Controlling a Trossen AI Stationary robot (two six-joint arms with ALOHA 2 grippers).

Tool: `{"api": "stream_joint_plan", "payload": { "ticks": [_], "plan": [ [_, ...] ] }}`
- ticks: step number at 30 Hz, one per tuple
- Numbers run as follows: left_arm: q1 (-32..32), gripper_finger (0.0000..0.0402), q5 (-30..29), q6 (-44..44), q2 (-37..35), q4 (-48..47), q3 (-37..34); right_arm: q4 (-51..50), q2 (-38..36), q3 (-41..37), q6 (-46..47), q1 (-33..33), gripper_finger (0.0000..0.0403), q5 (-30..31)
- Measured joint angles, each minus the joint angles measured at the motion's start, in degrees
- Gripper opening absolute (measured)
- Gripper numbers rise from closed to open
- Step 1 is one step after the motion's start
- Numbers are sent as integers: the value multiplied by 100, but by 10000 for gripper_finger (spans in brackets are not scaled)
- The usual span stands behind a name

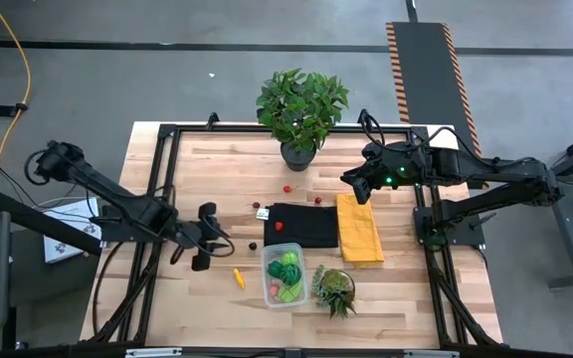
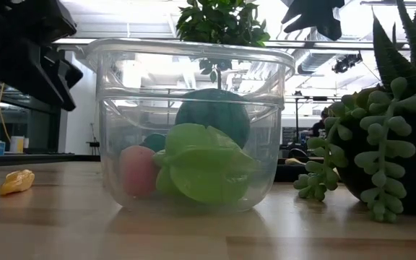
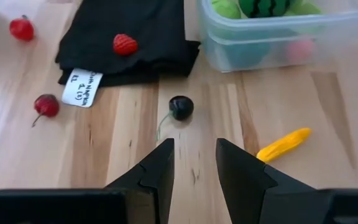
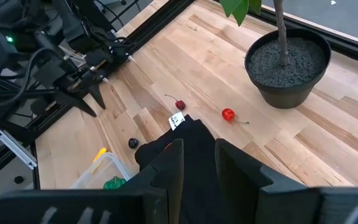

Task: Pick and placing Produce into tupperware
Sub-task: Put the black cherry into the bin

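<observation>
The clear tupperware (image 1: 285, 277) stands near the table's front edge and holds green round pieces (image 2: 204, 162), a watermelon-like ball (image 3: 263, 6) and a pink piece (image 2: 137, 170). Loose produce lies on the wood: a dark berry (image 3: 181, 107), a yellow-orange stick (image 3: 283, 144) and red cherries (image 3: 46, 104) (image 3: 22, 28). A red strawberry (image 3: 125, 44) rests on the black cloth (image 1: 301, 225). My left gripper (image 3: 194, 163) hovers mostly closed just left of the dark berry, pointing slantwise down at it. My right gripper (image 4: 197, 163) hangs mostly closed high over the yellow cloth's far edge.
A potted leafy plant (image 1: 301, 109) stands at the far middle. A yellow cloth (image 1: 359, 228) lies right of the black cloth. A spiky succulent (image 1: 334, 289) sits right beside the tupperware. Bare wood lies left of the tupperware, around the stick.
</observation>
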Motion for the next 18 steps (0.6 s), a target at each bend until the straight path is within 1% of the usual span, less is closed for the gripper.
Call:
{"api": "stream_joint_plan", "payload": {
  "ticks": [3, 5, 9, 14, 16, 18],
  "plan": [
    [4, 108, 0, 14, 315, 206, 0, 0, 0, 0, 0, -1, 83, -2],
    [4, 116, 0, -12, 488, 317, 0, 0, 0, 0, 1, -1, 83, -23],
    [133, 155, 76, -206, 809, 476, 0, -2, 0, 0, 0, -2, 83, -79],
    [593, 198, 150, -191, 1080, 1003, 0, -2, 0, 0, -20, 0, 83, -144],
    [794, 205, 305, 30, 1149, 1098, 0, -2, 0, 0, -36, 16, 83, -151],
    [988, 204, 661, 294, 1241, 1190, 0, -14, 0, 0, -83, 20, 83, -168]
  ]
}}
